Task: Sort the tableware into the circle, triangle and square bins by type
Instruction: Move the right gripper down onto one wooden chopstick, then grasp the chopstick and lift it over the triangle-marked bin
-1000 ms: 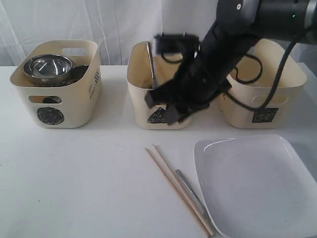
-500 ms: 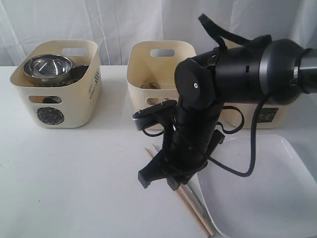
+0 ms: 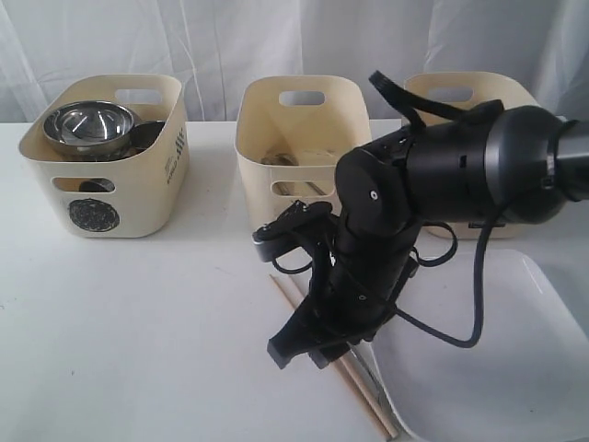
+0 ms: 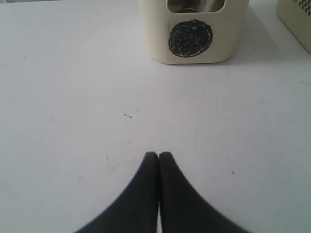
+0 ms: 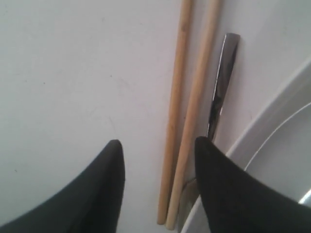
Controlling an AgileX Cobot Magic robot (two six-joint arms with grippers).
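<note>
From the exterior camera, my right tool (image 3: 299, 354) hangs low over the table (image 3: 138, 350), fingers apart and holding nothing, right above the chopsticks (image 3: 371, 408). They lie side by side, long axis running from far-left to near-right, and their near ends show just beside the white plate (image 3: 515, 368). My right arm is plainly the nearer one; the left is out of this view. The middle bin (image 3: 304, 120) stands beyond, its mark hidden by my arm.

From the left wrist, my left tool (image 4: 159, 155) is closed tip to tip and empty, over bare table (image 4: 73, 97), with the circle bin (image 4: 160, 46) well ahead of it.

From the right wrist, the chopsticks (image 5: 187, 97) run lengthwise through the gap of my right tool (image 5: 158, 143), so closing would squeeze across them. They sit nearer the plate-side finger (image 5: 218, 184) than the other. A steel cutlery piece (image 5: 221, 82) lies touching or just beside the outer stick, against the plate rim (image 5: 265, 124). I judge I should keep from shifting toward the plate before closing, or risk catching that steel.
</note>
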